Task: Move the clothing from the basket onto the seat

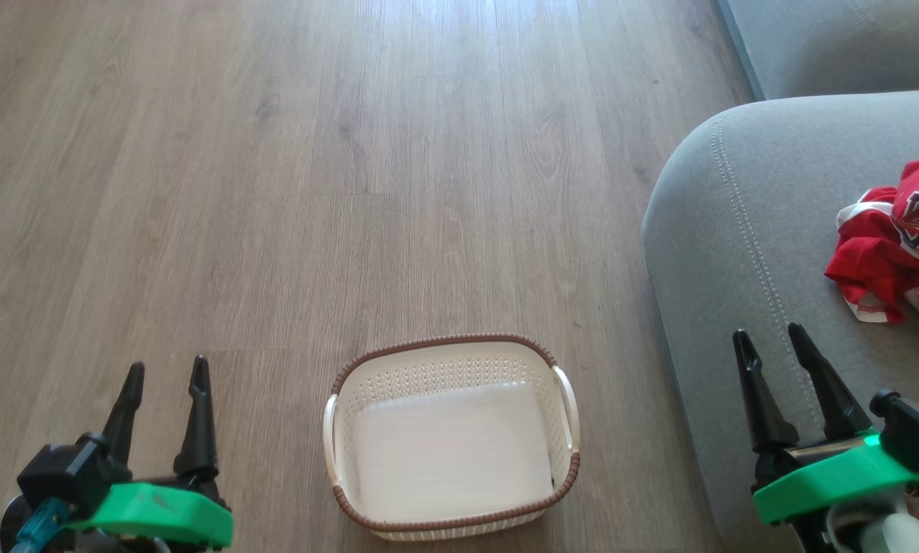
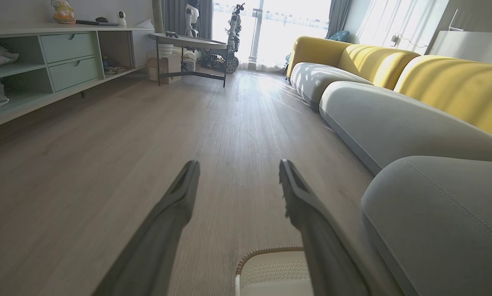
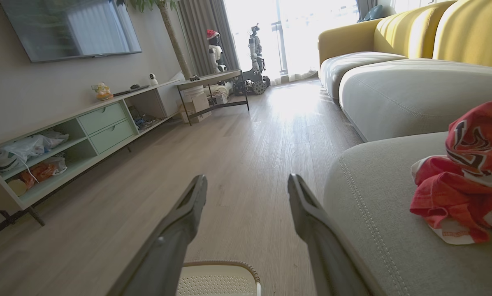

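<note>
Check the left hand [image 1: 168, 365] first. It hangs at the lower left of the head view over the floor [image 1: 352, 192], fingers apart, with nothing between them. The left wrist view confirms the gap: bare boards show through it. The right hand [image 1: 768, 332] hangs at the lower right, over the front edge of the seat [image 1: 736, 253]. Its fingers are likewise apart and empty.

Between the two hands, the basket [image 1: 440, 340] stands upright on the floor, near the seat but not touching it. Its interior is bare down to the pale bottom, and no fabric shows inside.

The clothing [image 1: 897, 238] lies in a crumpled red-and-white heap on the seat, beyond the right hand and clear of its fingertips. The heap runs off the right edge of the head view, so you cannot confirm its full extent.

Step status: judged from this layout, the transfer is still to be done, with both hands open and the clothing left to lift.

The next move calls for a grasp of the clothing. Verify that the basket is empty. Then keep both hands clear of the heap until the grasp, so that no fingertip snags the fabric and drags it off the seat toward the floor.
</note>
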Controlling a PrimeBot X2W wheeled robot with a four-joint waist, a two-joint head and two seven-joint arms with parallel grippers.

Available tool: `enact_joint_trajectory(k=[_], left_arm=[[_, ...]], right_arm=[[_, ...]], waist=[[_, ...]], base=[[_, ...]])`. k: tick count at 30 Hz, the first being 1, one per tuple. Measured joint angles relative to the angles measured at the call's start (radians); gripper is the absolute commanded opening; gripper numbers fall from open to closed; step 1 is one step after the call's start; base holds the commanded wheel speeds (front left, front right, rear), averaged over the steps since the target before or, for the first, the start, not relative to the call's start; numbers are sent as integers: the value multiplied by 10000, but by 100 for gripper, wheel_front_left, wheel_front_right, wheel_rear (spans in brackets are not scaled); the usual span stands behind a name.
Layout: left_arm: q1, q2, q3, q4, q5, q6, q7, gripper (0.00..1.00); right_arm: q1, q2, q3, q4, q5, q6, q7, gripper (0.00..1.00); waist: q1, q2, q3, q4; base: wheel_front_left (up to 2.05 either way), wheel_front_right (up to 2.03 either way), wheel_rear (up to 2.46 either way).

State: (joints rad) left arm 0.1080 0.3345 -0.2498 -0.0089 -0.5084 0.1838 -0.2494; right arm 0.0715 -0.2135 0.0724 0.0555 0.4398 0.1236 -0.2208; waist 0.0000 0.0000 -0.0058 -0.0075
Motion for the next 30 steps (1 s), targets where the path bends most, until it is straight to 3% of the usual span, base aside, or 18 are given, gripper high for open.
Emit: enact_joint_trajectory(k=[14,30], left_arm=[[-1,-282,278,230,288,-420,0,100],[-7,-349,309,389,391,-518,0,100]], right_arm=[[-34,61,196,128,2,0,21,100],[-208,81,245,167,15,0,33,100]], waist=[[0,0,121,-60],[0,0,255,-136]], base=[[0,0,0],[0,0,0]])
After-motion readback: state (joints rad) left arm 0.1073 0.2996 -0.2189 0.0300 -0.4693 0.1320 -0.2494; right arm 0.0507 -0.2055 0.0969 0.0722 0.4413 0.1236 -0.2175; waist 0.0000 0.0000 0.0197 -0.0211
